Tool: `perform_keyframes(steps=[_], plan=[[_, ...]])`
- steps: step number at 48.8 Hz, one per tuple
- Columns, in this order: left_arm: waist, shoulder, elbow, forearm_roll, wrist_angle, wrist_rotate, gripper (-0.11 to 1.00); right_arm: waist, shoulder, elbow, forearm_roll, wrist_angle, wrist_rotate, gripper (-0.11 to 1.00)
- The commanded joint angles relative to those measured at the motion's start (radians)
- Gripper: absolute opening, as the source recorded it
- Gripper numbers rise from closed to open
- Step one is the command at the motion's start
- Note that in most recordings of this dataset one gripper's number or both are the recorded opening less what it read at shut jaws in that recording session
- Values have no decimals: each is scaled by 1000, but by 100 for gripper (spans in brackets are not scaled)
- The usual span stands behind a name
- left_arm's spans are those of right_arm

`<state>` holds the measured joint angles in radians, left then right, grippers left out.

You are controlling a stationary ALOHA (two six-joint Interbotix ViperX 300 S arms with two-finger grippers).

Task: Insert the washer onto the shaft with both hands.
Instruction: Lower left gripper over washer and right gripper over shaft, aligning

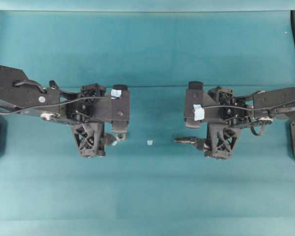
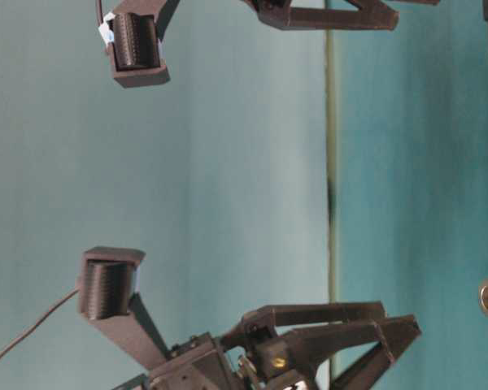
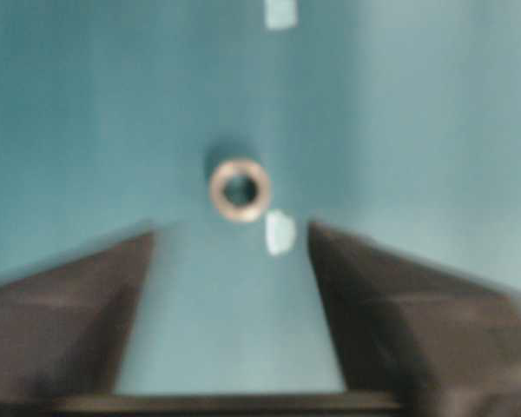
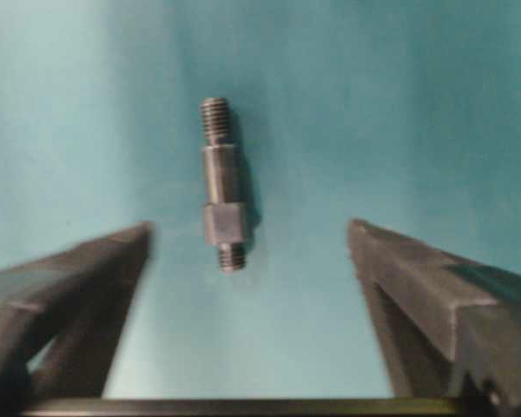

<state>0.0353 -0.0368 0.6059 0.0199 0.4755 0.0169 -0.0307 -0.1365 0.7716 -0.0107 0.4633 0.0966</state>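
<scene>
Left gripper, jaws wide, empty, above the washer lying flat on the teal table; a pale scrap just beside it, another mid-table. Right gripper, jaws wide, flanks the shaft, lying free. Both wrist views are blurred.

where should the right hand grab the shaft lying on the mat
Grip the shaft across its smooth round middle section, coming straight down from above. It lies flat on the mat, in line between the open fingers, and the threaded ends stay free for the washer.
</scene>
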Motion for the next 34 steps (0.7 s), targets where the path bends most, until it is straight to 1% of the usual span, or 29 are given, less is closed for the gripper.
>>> perform_keyframes(steps=[1, 2, 8, 13, 25, 34], plan=[[0, 2, -6, 2, -9, 2, 87, 0, -5, -8, -9, -3, 3, 85], [0, 3, -6, 2, -11, 3, 88, 0, -5, -8, -8, -2, 3, 85], [0, 15, 0, 2, -44, 6, 82, 0, 3, -6, -9, -3, 0, 81], [0, 38, 8, 2, -78, 6, 83, 2, 14, -3, -9, -8, -2, 80], [0, 104, 11, 2, -106, 5, 82, 8, 54, -3, -8, -28, -2, 80], [0, 130, 8, 3, -149, 6, 82, 23, 83, -3, -9, -55, 0, 80]])
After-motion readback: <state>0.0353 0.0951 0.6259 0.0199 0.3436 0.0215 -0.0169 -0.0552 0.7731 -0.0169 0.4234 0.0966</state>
